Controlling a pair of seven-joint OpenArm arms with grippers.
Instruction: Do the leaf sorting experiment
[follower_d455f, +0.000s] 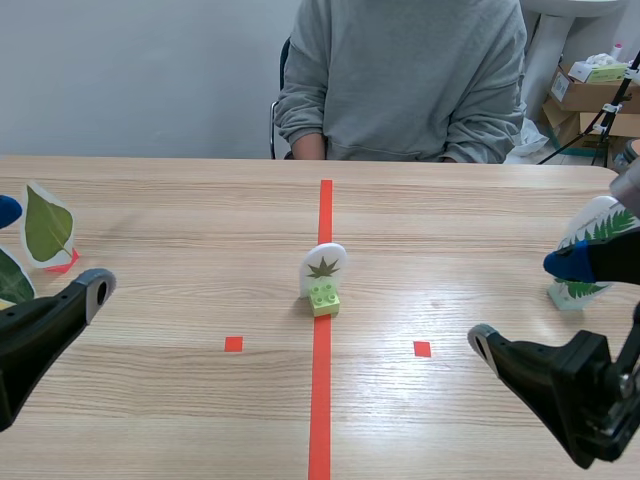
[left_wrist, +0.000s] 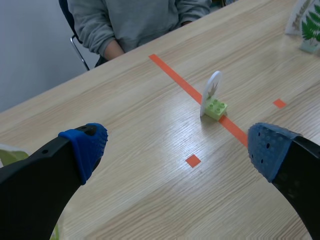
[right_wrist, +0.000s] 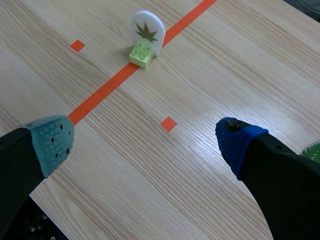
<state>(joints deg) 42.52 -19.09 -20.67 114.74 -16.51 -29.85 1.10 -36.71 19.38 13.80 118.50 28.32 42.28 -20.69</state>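
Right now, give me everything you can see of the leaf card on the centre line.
The leaf card is a flat white plate, plastic by its look, with a rounded top. It is printed with a brown, spiky, many-pointed leaf. It stands upright with its printed face toward the robot, held at its base by a light green studded toy brick. The brick sits on the orange-red tape line. Nothing else touches the card.

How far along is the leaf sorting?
Possibly done: broad green leaf card stands at the left edge, green fern card at the right. In hand: nothing; left gripper and right gripper are open. Left: white brown-leaf card on the light green brick sits on the centre line.
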